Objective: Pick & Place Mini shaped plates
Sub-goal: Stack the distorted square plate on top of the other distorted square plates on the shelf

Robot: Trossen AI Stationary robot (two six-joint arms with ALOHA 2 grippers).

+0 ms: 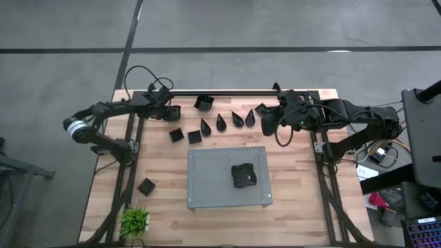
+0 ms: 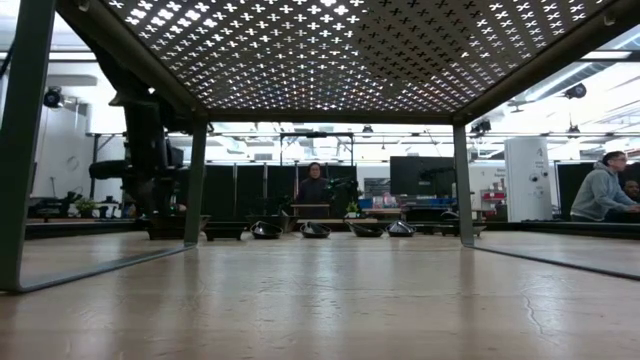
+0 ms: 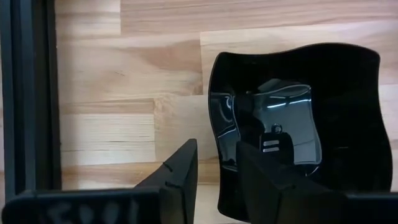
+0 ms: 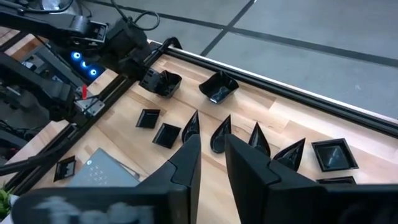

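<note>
Several mini shaped plates, square and teardrop-shaped, lie in a loose row (image 1: 221, 122) along the table's far side. More are stacked (image 1: 243, 174) on the grey perforated board (image 1: 207, 186). My left gripper (image 1: 167, 110) is open, pointing steeply down over a glossy black square plate (image 3: 298, 118) at the far left. One finger (image 3: 180, 180) stands outside the plate's rim (image 3: 214, 124) and one finger (image 3: 267, 180) over its hollow. My right gripper (image 4: 212, 140) hangs high at the far right (image 1: 265, 124), slightly open, with nothing between its fingers.
A lone square plate (image 1: 146, 186) lies near the table's left edge and a small green plant (image 1: 135, 220) at the near left corner. A dark rail (image 1: 227, 91) runs along the far edge. People show in the room beyond (image 2: 603, 190).
</note>
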